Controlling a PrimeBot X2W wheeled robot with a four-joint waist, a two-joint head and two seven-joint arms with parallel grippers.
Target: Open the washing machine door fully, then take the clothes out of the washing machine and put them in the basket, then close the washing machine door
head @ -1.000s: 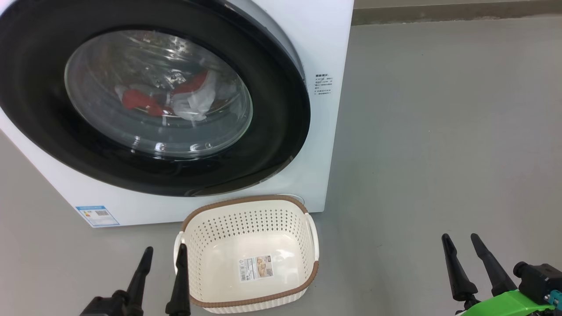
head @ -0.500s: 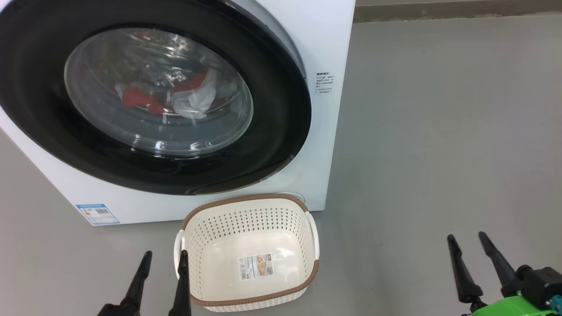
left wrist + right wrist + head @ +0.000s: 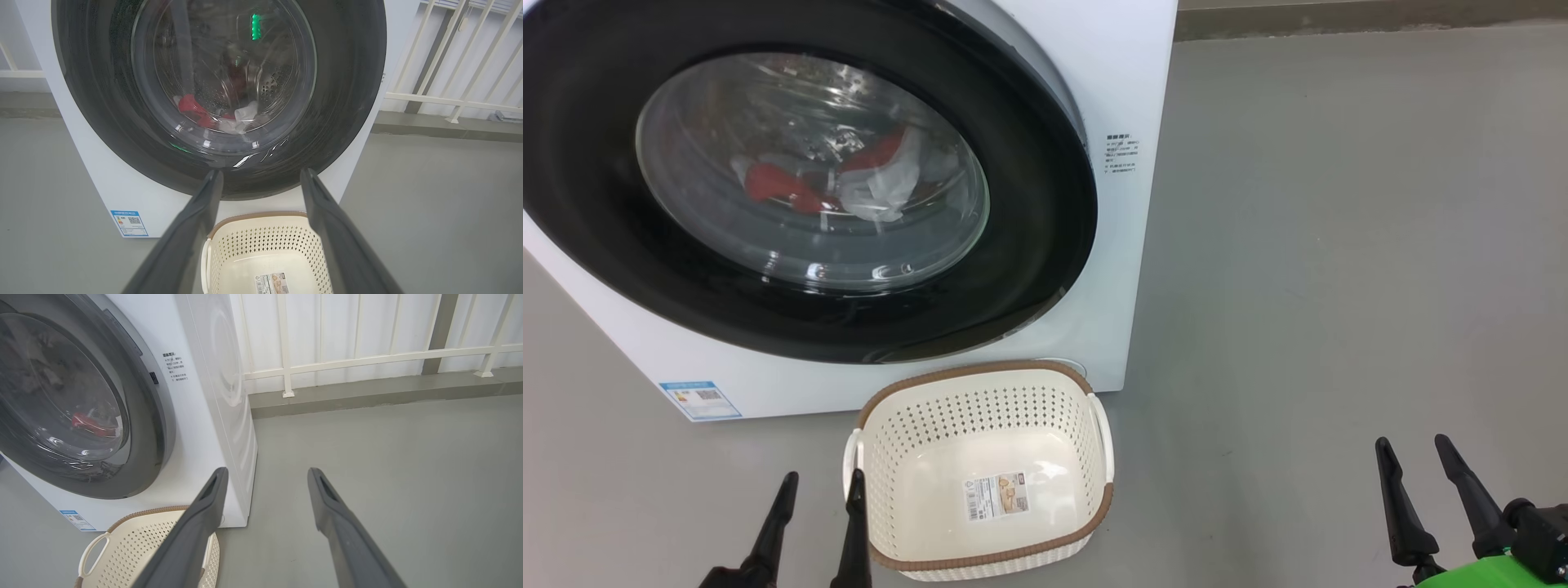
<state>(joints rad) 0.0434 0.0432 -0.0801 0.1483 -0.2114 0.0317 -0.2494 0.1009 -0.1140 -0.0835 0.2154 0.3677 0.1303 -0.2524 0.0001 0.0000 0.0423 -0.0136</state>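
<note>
Basket (image 3: pixel 980 408) just beside left hand (image 3: pixel 823 475) | washing machine door (image 3: pixel 1033 245) closed

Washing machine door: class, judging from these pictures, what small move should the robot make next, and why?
Probably bring the right tool toward the right edge of the washing machine door. The door covers the opening, the clothes lie behind its glass, the basket holds no clothes, and both this tool and the left tool are open and hold nothing.
</note>
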